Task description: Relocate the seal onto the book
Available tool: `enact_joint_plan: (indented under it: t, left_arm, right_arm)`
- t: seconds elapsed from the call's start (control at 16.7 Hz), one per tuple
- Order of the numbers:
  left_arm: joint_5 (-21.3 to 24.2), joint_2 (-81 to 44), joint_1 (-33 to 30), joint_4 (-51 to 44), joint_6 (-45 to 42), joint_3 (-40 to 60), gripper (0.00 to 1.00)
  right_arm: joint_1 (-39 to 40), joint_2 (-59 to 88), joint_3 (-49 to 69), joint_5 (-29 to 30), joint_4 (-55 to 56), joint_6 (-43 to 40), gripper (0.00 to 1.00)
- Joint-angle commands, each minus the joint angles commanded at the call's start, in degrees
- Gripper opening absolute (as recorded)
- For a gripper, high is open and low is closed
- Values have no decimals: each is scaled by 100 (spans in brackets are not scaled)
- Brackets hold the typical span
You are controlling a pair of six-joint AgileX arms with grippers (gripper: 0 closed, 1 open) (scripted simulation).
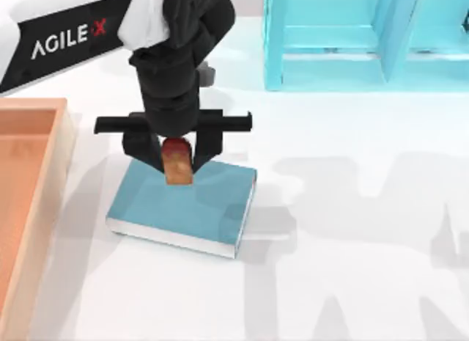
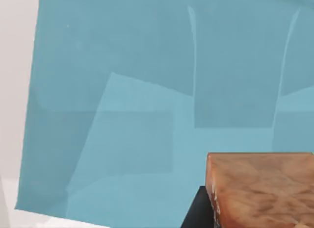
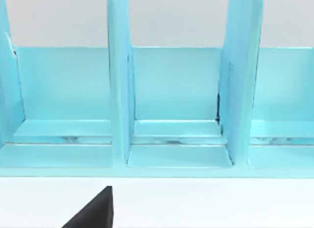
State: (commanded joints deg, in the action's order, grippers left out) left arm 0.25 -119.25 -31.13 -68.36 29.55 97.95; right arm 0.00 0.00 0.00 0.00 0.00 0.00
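The seal (image 1: pixel 176 162), amber-brown with a red top, is clamped between the two black fingers of the left gripper (image 1: pixel 176 159), over the far part of the book (image 1: pixel 179 205). Whether its base already touches the teal cover or hangs just above it I cannot tell. In the left wrist view the seal's brown body (image 2: pixel 262 191) sits close in front of the broad teal cover (image 2: pixel 147 90).

The step in hand looks like the set-down. To do it well, lower straight down until the base rests flat on the cover, keep the seal upright, then part the fingers evenly so neither one drags or tips it, and lift clear vertically. The spot is near the book's far edge, so a little nudge toward the middle would give more margin.

The left arm reaches in from the far left, wrist pointing down.

A wooden tray (image 1: pixel 29 180) lies at the left, a cyan shelf unit (image 1: pixel 330 40) at the far right. The right wrist view faces that shelf (image 3: pixel 176 105)
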Motion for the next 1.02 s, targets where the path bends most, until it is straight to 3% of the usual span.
enact_joint_plan:
  t: [0.6,1.02]
  left_arm:
    - [0,0,0,0,0,0,98]
    - [0,0,0,0,0,0,100]
  right_arm:
    - [0,0,0,0,0,0,100]
    - [0,0,0,0,0,0,100]
